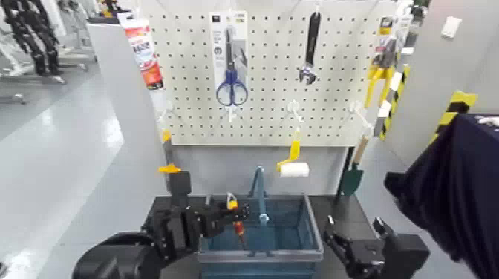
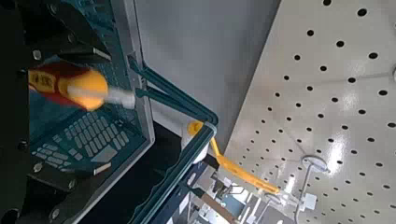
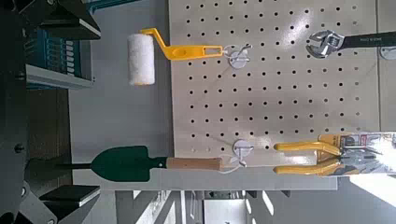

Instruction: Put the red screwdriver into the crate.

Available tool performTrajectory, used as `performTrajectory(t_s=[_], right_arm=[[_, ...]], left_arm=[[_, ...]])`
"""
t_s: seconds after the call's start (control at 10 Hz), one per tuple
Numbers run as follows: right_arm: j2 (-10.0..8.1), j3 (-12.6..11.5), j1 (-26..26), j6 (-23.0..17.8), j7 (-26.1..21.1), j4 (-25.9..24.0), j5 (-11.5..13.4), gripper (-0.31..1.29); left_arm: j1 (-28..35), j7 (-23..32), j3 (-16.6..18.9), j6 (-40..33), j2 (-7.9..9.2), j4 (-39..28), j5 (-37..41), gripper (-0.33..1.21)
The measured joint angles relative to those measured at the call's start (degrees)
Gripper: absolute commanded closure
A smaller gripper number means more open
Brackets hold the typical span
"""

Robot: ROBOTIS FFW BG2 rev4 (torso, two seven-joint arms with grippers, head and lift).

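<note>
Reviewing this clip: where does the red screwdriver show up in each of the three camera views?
Head view: the red screwdriver drops from the left gripper, over the crate's left half.
Left wrist view: its red and yellow handle sits near the camera, with the crate's slatted floor behind it.
Right wrist view: not in it.
Shared landmark: the yellow-handled paint roller on the pegboard shows in all three views.

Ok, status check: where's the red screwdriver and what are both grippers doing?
Left gripper releasing red screwdriver, over the crate. Right gripper open, idle beside the crate. Nothing in the way.
</note>
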Motion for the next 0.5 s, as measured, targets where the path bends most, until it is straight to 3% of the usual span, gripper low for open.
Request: performTrajectory(t_s=[0.5], right_arm=[[0.01, 0.0, 0.0, 0.0, 0.0, 0.0, 0.0, 0.13]], left_arm=[[1.8, 2.2, 5.1, 0.9, 0.46, -6.5, -6.0, 0.04]])
